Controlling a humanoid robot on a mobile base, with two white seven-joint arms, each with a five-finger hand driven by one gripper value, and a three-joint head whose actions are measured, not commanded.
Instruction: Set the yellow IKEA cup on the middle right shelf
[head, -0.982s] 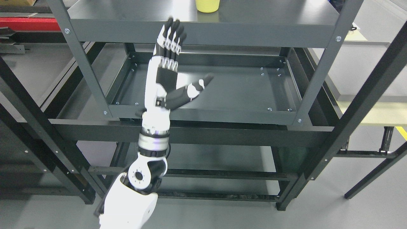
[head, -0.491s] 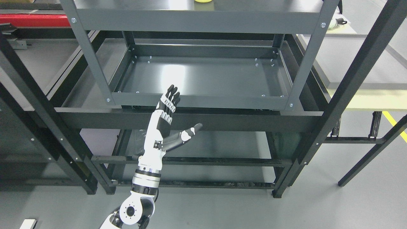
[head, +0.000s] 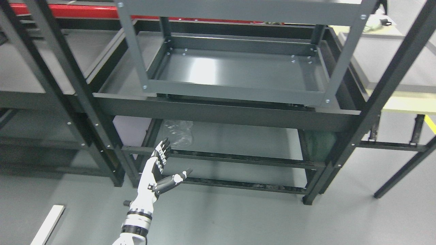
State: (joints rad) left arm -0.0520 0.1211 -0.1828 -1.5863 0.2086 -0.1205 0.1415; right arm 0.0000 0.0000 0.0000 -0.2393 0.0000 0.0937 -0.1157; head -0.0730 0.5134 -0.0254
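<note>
Grey workshop floor (head: 238, 217) under a dark metal shelving rack (head: 235, 112), seen from above, and the yellow cup is nowhere in this view, so where it sits cannot be told. The left hand (head: 157, 170) is up at the lower left, in front of the rack's bottom left corner, fingers (head: 162, 149) straight and close together pointing up, thumb (head: 177, 178) swung out to the right, holding nothing. Its arm comes up from the bottom edge just left of middle. Right arm not showing.

Above the hand, the middle shelf (head: 238, 68) is a shallow tray with raised rims on all four sides, its bare floor catching a bright glare at the left half. Four grey uprights stand at its corners, and the front rim runs between the two nearer ones. A heavier black crossbeam (head: 224, 114) lies just below and in front of that rim.

On the lower level, near the left end, there is a crumpled clear plastic bag (head: 177, 131), just above the fingertips. A white strip (head: 47, 224) lies on the floor at the lower left corner. Off to the right, a pale tabletop (head: 405, 103) stands behind a black post
</note>
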